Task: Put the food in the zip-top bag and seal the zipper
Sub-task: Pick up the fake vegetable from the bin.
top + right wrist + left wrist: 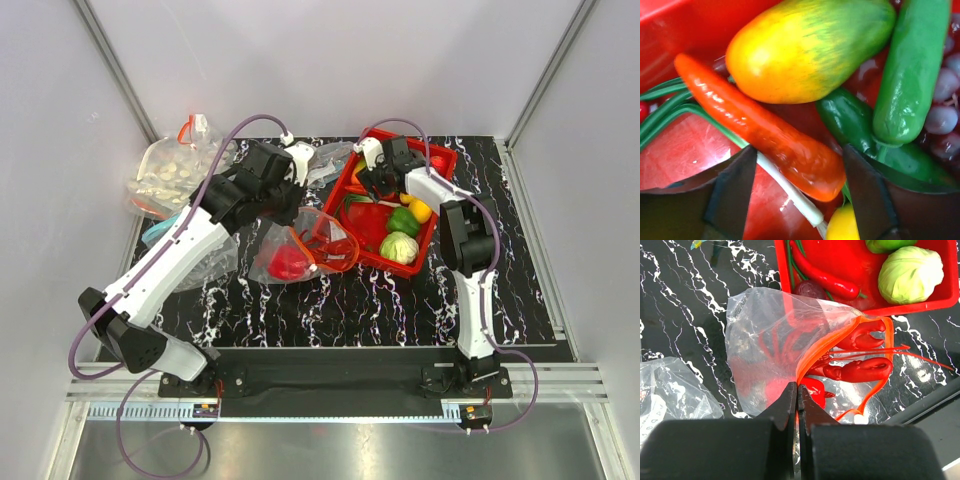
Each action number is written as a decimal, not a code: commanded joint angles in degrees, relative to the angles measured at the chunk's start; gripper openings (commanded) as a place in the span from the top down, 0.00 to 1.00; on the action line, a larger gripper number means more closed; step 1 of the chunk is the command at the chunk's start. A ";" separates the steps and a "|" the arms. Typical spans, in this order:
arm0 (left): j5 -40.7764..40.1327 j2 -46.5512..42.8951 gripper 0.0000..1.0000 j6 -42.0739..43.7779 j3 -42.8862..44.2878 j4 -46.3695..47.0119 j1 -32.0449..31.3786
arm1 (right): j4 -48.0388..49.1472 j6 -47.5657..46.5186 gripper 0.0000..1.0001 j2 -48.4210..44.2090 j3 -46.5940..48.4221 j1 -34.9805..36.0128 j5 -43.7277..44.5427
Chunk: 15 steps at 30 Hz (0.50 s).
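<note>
Lobster [860,367] in zip-top bag [760,335]; cabbage [910,272] in tray [920,304]

Our left arm [175,250] and right arm [478,300] wear white shells over black joints, trail purple cables [260,117], and end in black fingers [782,412].

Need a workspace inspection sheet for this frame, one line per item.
Surface: black white-veined table.
Job's things: zip-top bag open, zipper unsealed, lobster inside; cabbage, mango and other food in the red tray.
Clutter: bag of pale pieces far left; second clear bag.
Grippers: left gripper shut on the zip-top bag's edge; right gripper open around an orange-red tapered piece.
Cables: purple cables loop along both arms.
Surroundings: white walls, metal frame rails, dark front beam.
</note>
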 commanded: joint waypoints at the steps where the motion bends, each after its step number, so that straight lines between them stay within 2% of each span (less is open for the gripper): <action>1: 1.69 -2.07 1.00 0.52 0.55 4.32 0.38 | -4.93 -0.73 0.29 2.27 3.74 -0.16 -1.86; 5: 1.69 -2.16 1.00 0.70 -0.41 4.84 0.55 | -2.49 0.33 0.39 -1.93 -1.25 -0.16 -6.25; 6: 1.69 -2.51 1.00 0.87 -0.77 5.37 0.64 | -1.78 0.50 0.49 -4.21 -2.48 -0.08 -6.78; 8: 1.34 -3.21 1.00 0.87 -1.99 5.90 0.73 | -0.73 0.77 0.58 -6.51 -5.12 -0.16 -7.75; 9: 1.07 -3.83 1.00 1.05 -2.35 6.25 0.82 | -0.20 1.29 0.67 -8.78 -5.91 -0.08 -9.15; 15: 0.54 -6.55 1.00 1.40 -6.30 8.70 0.91 | 3.24 5.06 0.67 -15.13 -10.93 -0.08 -12.94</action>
